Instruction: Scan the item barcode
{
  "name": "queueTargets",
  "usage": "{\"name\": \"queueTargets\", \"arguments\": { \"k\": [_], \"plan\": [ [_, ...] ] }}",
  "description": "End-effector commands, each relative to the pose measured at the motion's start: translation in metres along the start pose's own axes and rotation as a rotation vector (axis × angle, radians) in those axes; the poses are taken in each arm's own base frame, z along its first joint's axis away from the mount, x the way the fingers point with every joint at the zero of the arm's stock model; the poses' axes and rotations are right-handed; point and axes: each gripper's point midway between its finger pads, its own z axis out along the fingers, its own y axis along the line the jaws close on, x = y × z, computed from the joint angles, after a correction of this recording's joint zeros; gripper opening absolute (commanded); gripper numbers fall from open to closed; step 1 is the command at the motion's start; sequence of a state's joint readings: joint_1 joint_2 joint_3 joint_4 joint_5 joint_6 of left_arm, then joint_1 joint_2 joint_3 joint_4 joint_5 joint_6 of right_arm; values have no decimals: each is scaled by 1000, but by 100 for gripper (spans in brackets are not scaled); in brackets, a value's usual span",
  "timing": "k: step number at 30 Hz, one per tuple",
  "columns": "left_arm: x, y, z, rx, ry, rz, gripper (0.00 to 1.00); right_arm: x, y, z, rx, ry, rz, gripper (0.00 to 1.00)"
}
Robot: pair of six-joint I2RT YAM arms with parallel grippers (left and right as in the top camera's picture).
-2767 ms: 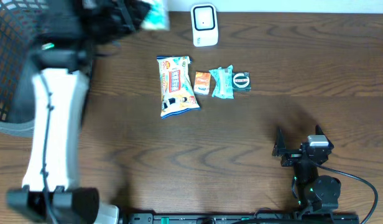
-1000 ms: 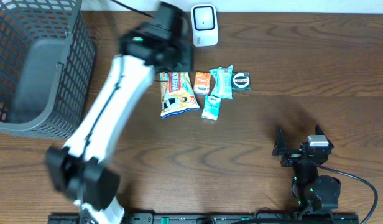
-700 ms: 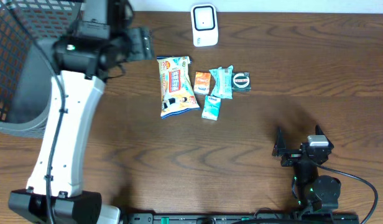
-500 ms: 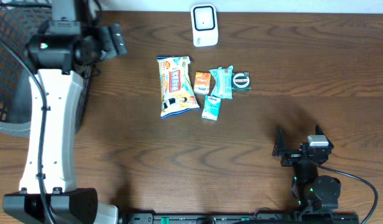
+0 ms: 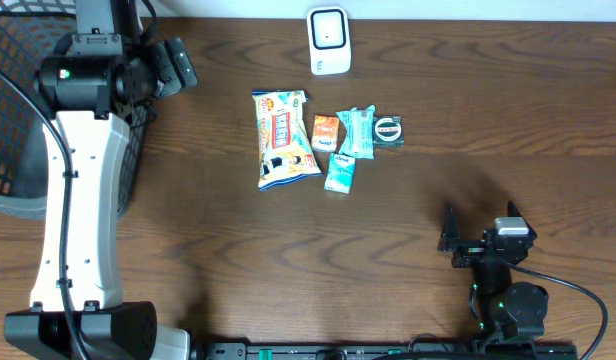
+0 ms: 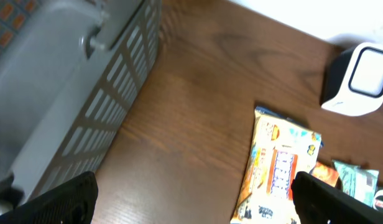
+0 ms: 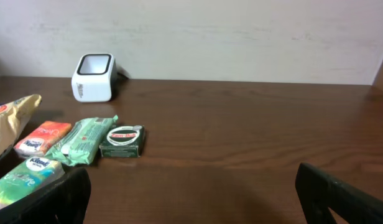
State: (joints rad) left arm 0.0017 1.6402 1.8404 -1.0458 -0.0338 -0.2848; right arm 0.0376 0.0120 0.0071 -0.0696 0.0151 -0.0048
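Basket (image 5: 10,110): seen at the upper left of the overhead frame, dark mesh. Its contents cannot be made out, since the arm covers part of it and the wrist view shows only grey wall.
Left hand (image 5: 176,66): held high at the upper left, just beside the basket rim, with its fingers wide apart. Nothing is gripped, and bare bench (image 5: 288,260), the basket wall and the snack bag are seen between them.
Snack bag (image 5: 284,138): laid flat, left of centre, printed side up.
Orange packet (image 5: 326,132): placed just beside the bag's right edge.
Scanner (image 5: 328,40): stood upright at the top centre, apart from the items, with nothing held before its window.
Tissue pack (image 5: 339,172): laid below the orange packet, at the lower edge of the cluster.
Green packet (image 5: 357,132): laid between the orange packet and the dark box.
Dark box (image 5: 388,130): set at the right end of the row, touching or nearly touching the green packet.
Right hand (image 5: 478,222): parked at the lower right, well apart from the items, with fingers spread and nothing held.
Done: no item is lifted or presented, and no scan is judged to be under way.
Left: an item has to be picked up, its barcode found and turned to the scanner window. Which item is meant cannot be told.
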Motion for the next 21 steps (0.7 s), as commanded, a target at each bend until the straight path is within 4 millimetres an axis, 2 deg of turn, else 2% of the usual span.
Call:
{"name": "queueTargets", "arguments": {
  "k": [1, 3, 6, 9, 11, 13, 18, 21],
  "plan": [
    [2, 4, -2, -22, 6, -3, 98, -3, -7, 0, 35, -13, 5, 99],
    [4, 5, -1, -26, 17, -2, 98, -10, -9, -1, 46, -43, 5, 99],
    [5, 5, -1, -27, 19, -1, 98, -33, -7, -3, 36, -137, 13, 99],
    [5, 5, -1, -27, 20, -1, 98, -68, 13, -10, -84, -280, 35, 99],
    [5, 5, -1, -27, 19, -1, 98, -98, 32, -24, -203, -412, 14, 99],
    [5, 5, -1, -27, 19, -1, 98, -124, 41, -40, -255, -534, -12, 99],
    [5, 5, -1, -27, 19, -1, 98, -184, 42, -88, -258, -844, -57, 99],
    [5, 5, -1, -27, 19, -1, 98, -210, 41, -101, -247, -899, -80, 99]
  ]
}}
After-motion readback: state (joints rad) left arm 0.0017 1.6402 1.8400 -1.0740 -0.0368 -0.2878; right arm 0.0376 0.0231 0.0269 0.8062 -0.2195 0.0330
